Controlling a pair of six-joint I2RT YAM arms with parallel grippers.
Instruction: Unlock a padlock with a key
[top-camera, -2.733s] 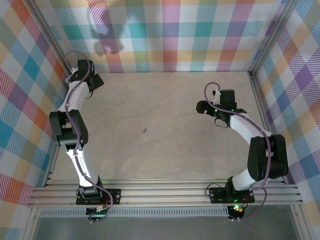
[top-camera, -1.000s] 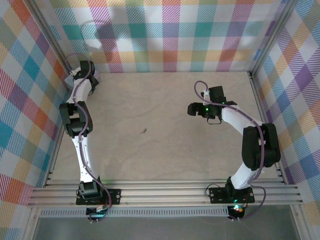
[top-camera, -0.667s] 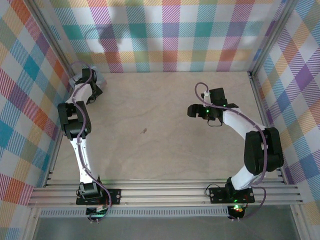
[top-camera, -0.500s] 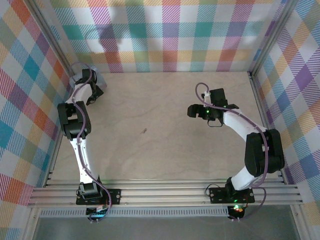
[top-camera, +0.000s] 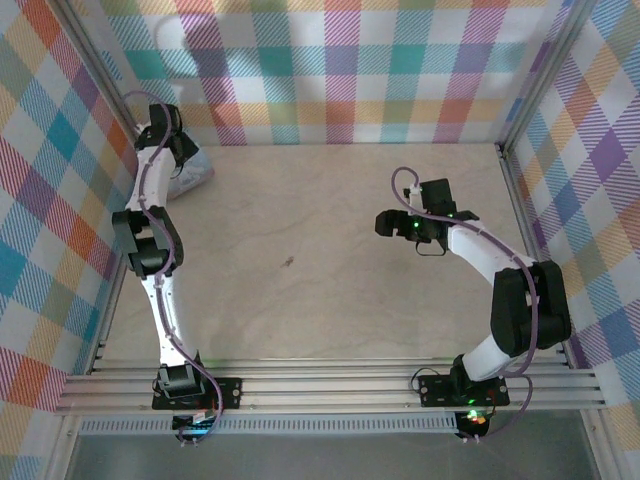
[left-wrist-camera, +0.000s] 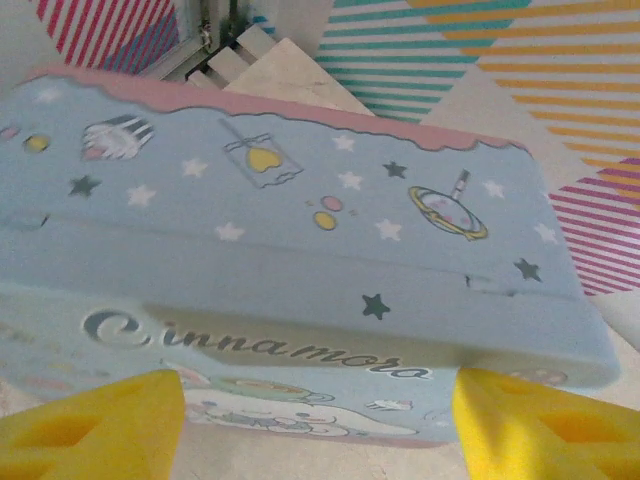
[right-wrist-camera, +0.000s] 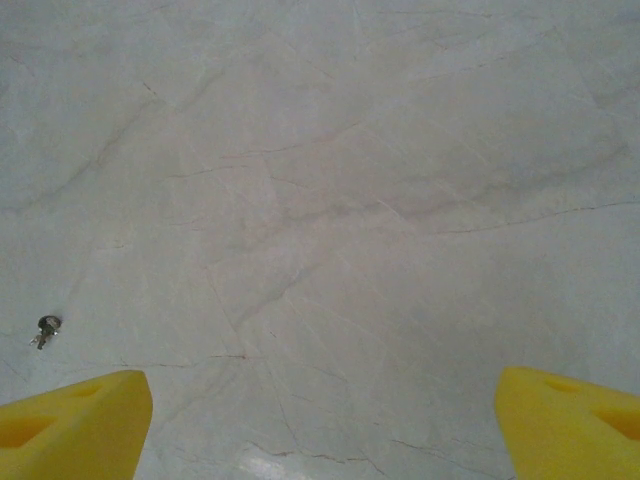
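The left gripper (left-wrist-camera: 320, 430), open wide and empty, should close squarely on the light-blue box (left-wrist-camera: 300, 250) lying just ahead in the far left corner, while the right gripper (right-wrist-camera: 320, 420), also open and empty, hangs near the tiny key (right-wrist-camera: 45, 330) on the table (right-wrist-camera: 350, 200).

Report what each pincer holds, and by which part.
Nothing. The left pincer stands open before the light-blue box, the right pincer open over the table, key apart.

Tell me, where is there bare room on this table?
Bare: the far stretch between back wall and right arm, and the near strip between key and rail. Crowded: the far-left corner, where the left gripper faces the light-blue box.
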